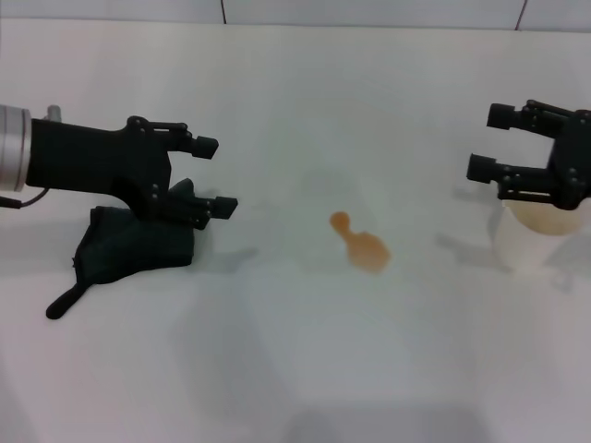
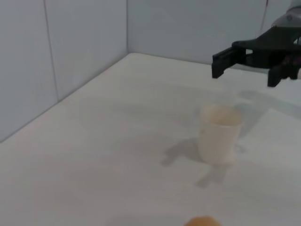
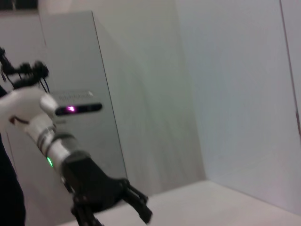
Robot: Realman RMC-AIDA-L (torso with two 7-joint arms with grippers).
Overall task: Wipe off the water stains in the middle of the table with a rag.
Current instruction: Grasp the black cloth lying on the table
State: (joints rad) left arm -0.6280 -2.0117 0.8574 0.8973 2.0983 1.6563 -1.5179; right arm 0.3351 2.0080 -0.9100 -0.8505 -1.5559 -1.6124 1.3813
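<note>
The table (image 1: 295, 369) is the largest thing here, a wide white surface, and it carries everything else. In the head view the water stains (image 1: 361, 245) lie near its centre, a small orange-brown blot with a round dot joined to a bigger oval; in the left wrist view only an edge of the blot shows.

The left gripper (image 1: 211, 175) is at about 9 o'clock from the stains, well apart from them. Its fingers are spread wide and point toward the stains, and they hold nothing. It hovers directly above the rag (image 1: 134, 245), I judge in order to come down and take the cloth before any wiping.

The right gripper (image 1: 492, 141) is at about 3 o'clock from the stains, with its fingers also released and empty. It hangs over a white paper cup (image 1: 536, 235), which stands upright on the table. This arm is moving, and it is kept to the side so the middle is free for the wipe.

The rag is a dark, folded cloth lying flat on the table at about 9 o'clock from the stains, with a thin tail going out toward 7 o'clock. It has not yet been picked up, so the wiping is not begun.
</note>
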